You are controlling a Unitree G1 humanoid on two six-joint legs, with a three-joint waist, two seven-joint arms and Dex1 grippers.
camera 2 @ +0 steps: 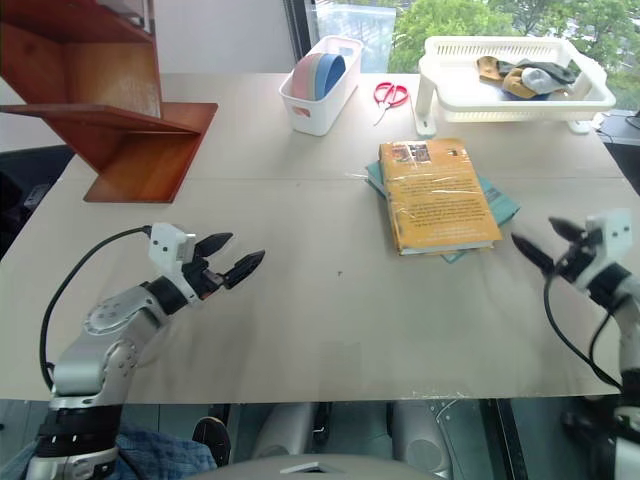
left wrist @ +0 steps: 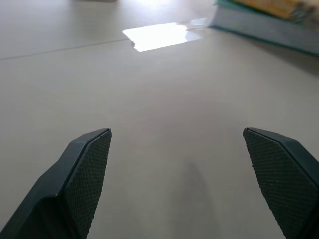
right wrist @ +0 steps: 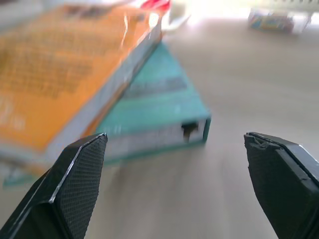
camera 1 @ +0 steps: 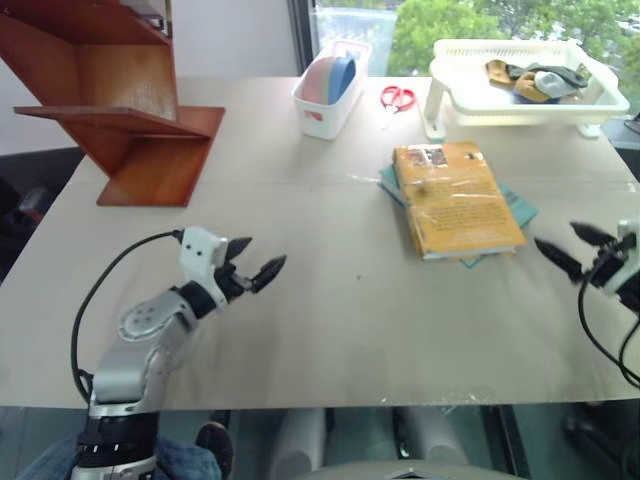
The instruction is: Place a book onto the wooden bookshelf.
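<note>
We see our left gripper [camera 1: 256,258] at lower left and right gripper [camera 1: 568,246] at right edge, both with fingers apart and empty over the tabletop [camera 1: 330,330], the book [camera 1: 456,198] right of centre atop a teal book [camera 1: 520,209], the wooden bookshelf [camera 1: 110,90] upper left.

A broad pale table [camera 1: 330,330] fills the room's middle, a faint seam running across it. Behind its far edge stands a white wall [camera 1: 235,35], and beside that a window [camera 1: 360,20] looks out on bright green trees [camera 1: 440,20]. Daylight glares off the tabletop. Below the near edge the floor [camera 1: 530,440] lies dark
</note>
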